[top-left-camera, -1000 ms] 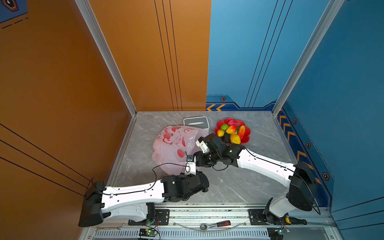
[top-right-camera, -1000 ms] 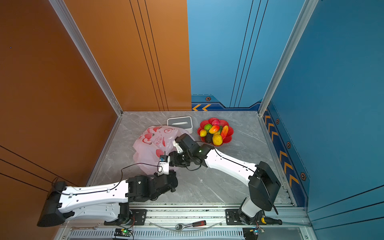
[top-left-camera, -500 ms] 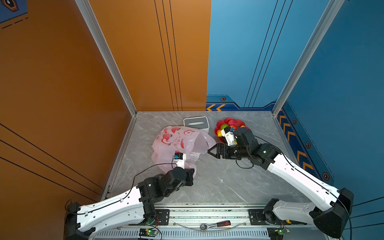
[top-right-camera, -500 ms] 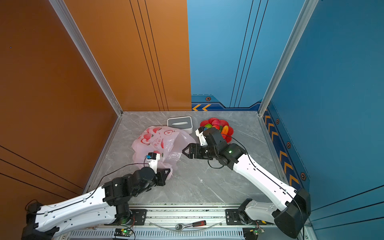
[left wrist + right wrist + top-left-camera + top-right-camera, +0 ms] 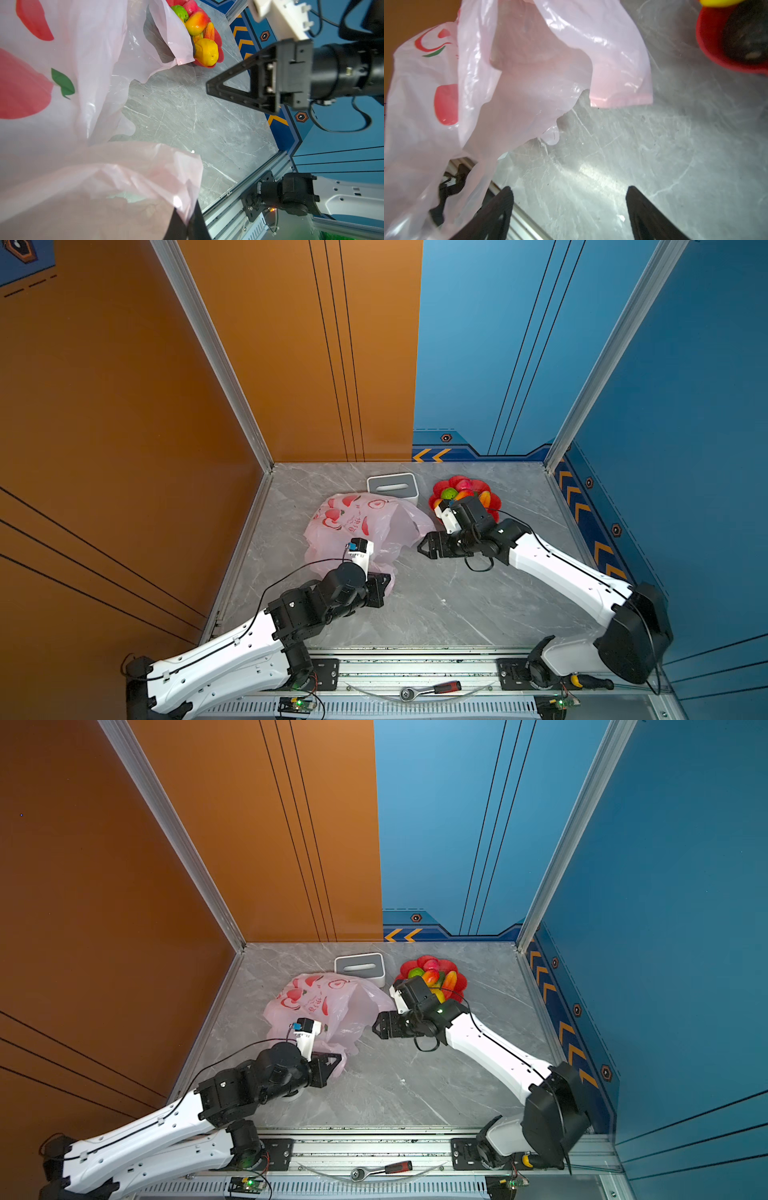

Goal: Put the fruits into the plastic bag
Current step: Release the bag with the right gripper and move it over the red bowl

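Fruits heaped in a dish, plastic bag crumpled alongside

The plastic bag (image 5: 357,522), thin, translucent pale pink and printed with red apples, green leaves and red writing, lay rumpled on the grey marble table (image 5: 436,605). Its loose mouth was turned toward the red flower-shaped dish (image 5: 460,984), and one handle flap reached just beside the dish. The glossy fruits (image 5: 432,977) sat piled and touching in that dish: a green round one on the bag's side, a pink-red one behind it, yellow-red mango shapes in the middle, a yellow one at the near rim, and a dark avocado (image 5: 745,41) low against the dish wall.
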Controlling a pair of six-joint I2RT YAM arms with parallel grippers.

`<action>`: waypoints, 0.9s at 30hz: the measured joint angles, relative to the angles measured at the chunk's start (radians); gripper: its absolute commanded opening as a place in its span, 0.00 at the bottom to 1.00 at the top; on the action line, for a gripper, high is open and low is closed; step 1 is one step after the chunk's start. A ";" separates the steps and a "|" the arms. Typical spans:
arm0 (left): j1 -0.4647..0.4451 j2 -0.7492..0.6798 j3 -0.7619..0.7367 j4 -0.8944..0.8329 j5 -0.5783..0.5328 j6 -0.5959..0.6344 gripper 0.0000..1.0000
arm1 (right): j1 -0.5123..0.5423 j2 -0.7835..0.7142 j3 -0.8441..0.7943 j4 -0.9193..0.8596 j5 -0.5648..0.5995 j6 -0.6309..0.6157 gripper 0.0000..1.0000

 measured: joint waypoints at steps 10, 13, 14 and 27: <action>0.058 -0.080 0.001 -0.011 0.034 0.016 0.00 | -0.050 0.356 0.310 -0.033 0.224 -0.108 0.81; 0.076 -0.096 -0.004 0.009 0.038 0.014 0.00 | -0.076 0.361 0.338 -0.059 0.246 -0.112 0.84; 0.079 -0.096 -0.010 0.023 0.040 0.014 0.00 | -0.080 0.353 0.341 -0.064 0.246 -0.111 0.85; 0.095 -0.023 -0.045 0.195 0.056 0.013 0.00 | -0.237 0.093 0.333 -0.231 0.185 -0.126 1.00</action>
